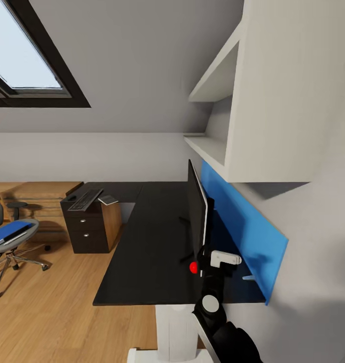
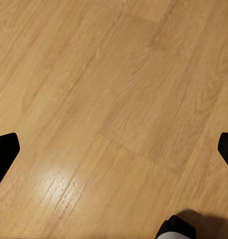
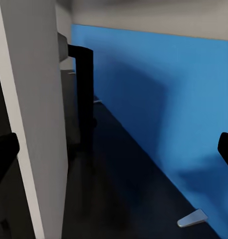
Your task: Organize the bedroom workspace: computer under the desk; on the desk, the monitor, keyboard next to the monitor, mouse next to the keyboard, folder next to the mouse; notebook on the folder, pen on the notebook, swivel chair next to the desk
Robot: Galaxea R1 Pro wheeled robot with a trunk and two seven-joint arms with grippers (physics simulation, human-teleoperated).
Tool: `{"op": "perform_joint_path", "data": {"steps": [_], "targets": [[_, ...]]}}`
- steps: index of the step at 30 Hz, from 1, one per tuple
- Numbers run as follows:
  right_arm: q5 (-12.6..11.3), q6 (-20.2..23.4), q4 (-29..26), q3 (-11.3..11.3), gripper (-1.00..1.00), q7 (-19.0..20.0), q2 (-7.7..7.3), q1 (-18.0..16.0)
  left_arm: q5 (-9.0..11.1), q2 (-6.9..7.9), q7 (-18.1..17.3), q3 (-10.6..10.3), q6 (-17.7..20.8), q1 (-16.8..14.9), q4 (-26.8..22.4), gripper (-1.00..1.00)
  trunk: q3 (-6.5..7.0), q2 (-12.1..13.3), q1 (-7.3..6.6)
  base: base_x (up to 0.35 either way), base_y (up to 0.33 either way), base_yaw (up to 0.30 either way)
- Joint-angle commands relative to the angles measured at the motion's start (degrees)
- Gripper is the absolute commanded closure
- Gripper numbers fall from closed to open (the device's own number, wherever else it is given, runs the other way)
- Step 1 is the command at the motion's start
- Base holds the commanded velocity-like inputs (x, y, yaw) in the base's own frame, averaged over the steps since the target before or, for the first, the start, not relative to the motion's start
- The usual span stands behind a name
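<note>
Reaching up from the near edge of the head view, the right arm's black-and-white links end at the right gripper (image 1: 225, 260), a white block held at the near end of the monitor (image 1: 197, 214), just behind its back face; in the right wrist view its dark fingertips (image 3: 4, 152) sit wide apart with nothing between them, framing the monitor's pale grey back, its black stand post and the smooth blue wall panel (image 3: 158, 99). The left gripper (image 2: 114, 149) also hangs spread and empty over warm, grained wooden floor (image 2: 104, 89) with a soft glare patch. The desk (image 1: 147, 247) is the anchor — an L-shaped slab with a glossy black top on a white leg. The monitor stands on it edge-on, a thin black sheet with a red dot at its near lower corner, close to the blue panel that runs along the desk's wall side. At the desk's far end, over the black drawer unit (image 1: 86, 229), lie the slim keyboard (image 1: 85, 199) with dark keys and, just beside it, the thin grey notebook (image 1: 108, 199). Well away from the desk's open side stands the swivel chair (image 1: 11, 242) — grey seat, chrome spoked base — with the flat blue folder (image 1: 10, 231) lying on its seat. Above the desk hang plain white shelves (image 1: 217, 146).
</note>
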Motion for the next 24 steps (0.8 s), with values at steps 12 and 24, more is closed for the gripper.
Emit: {"op": "perform_joint_path", "data": {"steps": [12, 24], "targets": [[-0.13, 0.44, -0.14, 0.29, -1.00, -0.28, -0.02, -0.06, -0.27, 0.04, 0.02, 0.43, -0.17, -0.05, 0.03, -1.00, -0.07, -0.05, 0.01, -0.010, 0.020, 0.000], [-0.06, -0.83, -0.14, 1.84, -1.00, -0.07, -0.17, -0.06, -0.27, 0.04, 0.02, 0.43, -0.25, -0.02, 0.03, -1.00, -0.07, -0.05, 0.01, -0.045, 0.109, 0.000]]}}
